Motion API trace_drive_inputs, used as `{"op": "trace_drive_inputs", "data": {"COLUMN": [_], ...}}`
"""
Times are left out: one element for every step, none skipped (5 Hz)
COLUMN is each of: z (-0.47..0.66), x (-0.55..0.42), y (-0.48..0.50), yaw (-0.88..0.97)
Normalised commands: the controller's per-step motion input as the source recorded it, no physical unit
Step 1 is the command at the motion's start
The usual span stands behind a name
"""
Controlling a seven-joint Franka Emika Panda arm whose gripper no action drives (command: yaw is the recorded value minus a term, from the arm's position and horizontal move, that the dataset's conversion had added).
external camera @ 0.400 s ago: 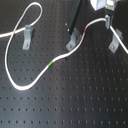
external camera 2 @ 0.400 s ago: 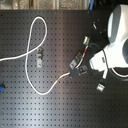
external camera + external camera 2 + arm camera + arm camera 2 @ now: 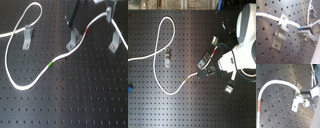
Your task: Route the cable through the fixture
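Note:
The white cable [image 3: 30,82] enters at the first exterior view's left, loops up, sweeps down and rises to the right past its green band [image 3: 52,64] and red band [image 3: 86,31]. It passes the middle metal fixture [image 3: 75,39]. My gripper [image 3: 301,28] is shut on the cable partway along, right next to a fixture [image 3: 281,33], and the cable lies across that fixture's top. In the second wrist view the cable [image 3: 273,82] curves from its red band [image 3: 259,105] into the gripper [image 3: 300,92]. In the second exterior view the cable [image 3: 158,75] runs under the white arm [image 3: 245,40].
Two more metal fixtures stand on the black perforated board, one at the first exterior view's left [image 3: 27,36] and one at its right [image 3: 115,44]. A dark arm part [image 3: 72,15] hangs behind the middle fixture. A small blue object [image 3: 129,89] lies at the second exterior view's left edge.

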Motion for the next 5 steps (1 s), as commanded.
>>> {"op": "trace_drive_inputs", "data": {"z": [0.0,0.0,0.0,0.14,0.7], "x": [-0.162,-0.02,-0.004,0.001,0.006], "y": [-0.129,-0.321,-0.09,-0.001,-0.003], "yaw": [-0.1,-0.4,-0.06,0.0,-0.01]}}
